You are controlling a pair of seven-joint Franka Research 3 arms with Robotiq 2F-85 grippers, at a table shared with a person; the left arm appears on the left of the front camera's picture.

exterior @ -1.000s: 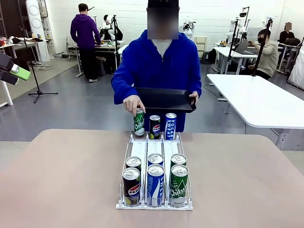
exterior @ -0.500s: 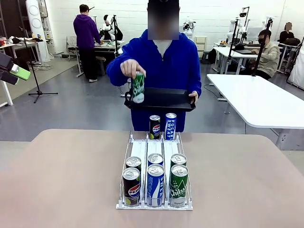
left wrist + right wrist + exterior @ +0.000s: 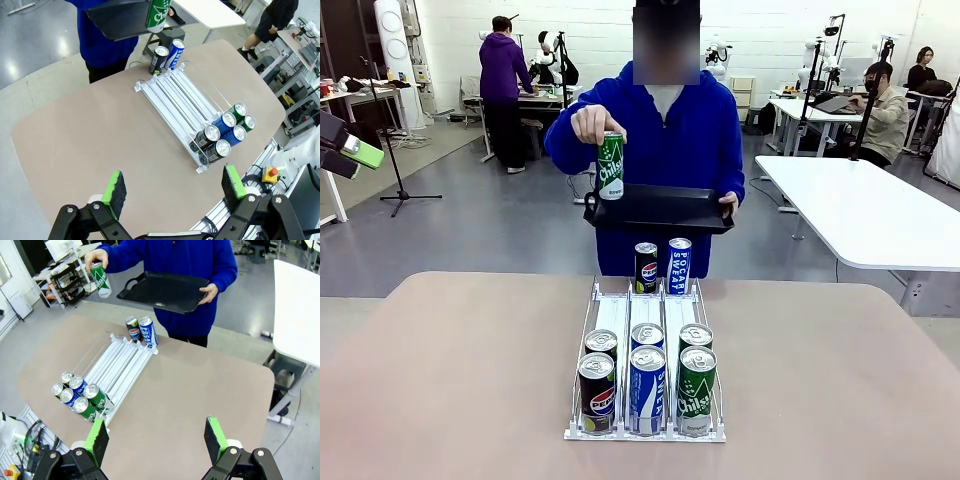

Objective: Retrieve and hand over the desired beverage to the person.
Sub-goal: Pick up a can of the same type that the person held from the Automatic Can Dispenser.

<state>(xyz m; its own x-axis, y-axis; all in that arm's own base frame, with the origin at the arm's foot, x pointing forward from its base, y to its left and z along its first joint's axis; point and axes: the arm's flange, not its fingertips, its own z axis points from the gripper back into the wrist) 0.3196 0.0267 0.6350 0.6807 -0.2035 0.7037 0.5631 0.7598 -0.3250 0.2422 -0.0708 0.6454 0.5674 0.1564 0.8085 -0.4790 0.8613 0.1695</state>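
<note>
Quick one from our side: both grippers hang high over our end of the table (image 3: 440, 380), spread wide with nothing between the pads, left gripper (image 3: 173, 187) and right gripper (image 3: 156, 437) alike. The person (image 3: 660, 130) stands far ahead of us, past the table, with a green can (image 3: 610, 166) upright in one hand (image 3: 592, 122) over a black tray (image 3: 665, 210), well apart from either gripper. We take that as showing which drink is wanted, but that's only our guess. The matching cans (image 3: 696, 392) stand upright at our end of the rack (image 3: 645, 305), in the lane on our right. So they sit below and ahead of the right gripper, in the lane nearest to it, while from the left gripper they're behind the blue cans (image 3: 647, 388) and the dark cola cans (image 3: 597, 392). Right arm looks like the closer one. Long axis is straight up, so we'd come in level from the side, close around the front can's body, then carry it forward to the tray
</note>
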